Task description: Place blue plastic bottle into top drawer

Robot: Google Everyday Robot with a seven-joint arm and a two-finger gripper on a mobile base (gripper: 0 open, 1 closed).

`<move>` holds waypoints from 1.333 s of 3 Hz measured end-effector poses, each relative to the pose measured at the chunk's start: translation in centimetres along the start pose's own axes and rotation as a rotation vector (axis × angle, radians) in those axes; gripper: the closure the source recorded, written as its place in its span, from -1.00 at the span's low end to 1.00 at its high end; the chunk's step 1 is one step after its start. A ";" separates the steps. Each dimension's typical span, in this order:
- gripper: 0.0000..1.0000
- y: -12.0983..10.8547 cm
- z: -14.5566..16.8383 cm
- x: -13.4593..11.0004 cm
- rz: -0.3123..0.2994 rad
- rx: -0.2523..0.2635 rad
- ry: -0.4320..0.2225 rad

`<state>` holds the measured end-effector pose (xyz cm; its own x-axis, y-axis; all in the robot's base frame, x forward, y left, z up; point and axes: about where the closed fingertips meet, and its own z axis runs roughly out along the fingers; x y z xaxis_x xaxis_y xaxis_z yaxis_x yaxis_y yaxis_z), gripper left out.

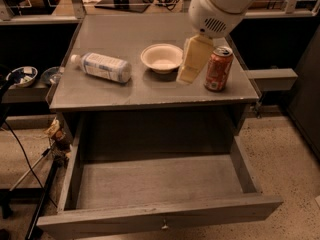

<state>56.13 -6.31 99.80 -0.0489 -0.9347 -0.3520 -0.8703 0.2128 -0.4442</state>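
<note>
The blue plastic bottle lies on its side at the left of the grey table top, white cap pointing left. The top drawer is pulled open below the table, its inside empty and a small metal knob on its front panel. My gripper hangs from the white arm over the table, between the white bowl and the orange-red can. It holds nothing and is well right of the bottle.
A white bowl stands at the table's middle. An orange-red soda can stands upright near the right edge. Bowls sit on a low shelf at left. Cables and a stand lie on the floor left of the drawer.
</note>
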 end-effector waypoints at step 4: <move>-1.00 -2.7 8.6 -6.4 -0.094 -0.042 -0.137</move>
<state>63.00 1.54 96.18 0.0986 -0.9018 -0.4207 -0.8878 0.1113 -0.4465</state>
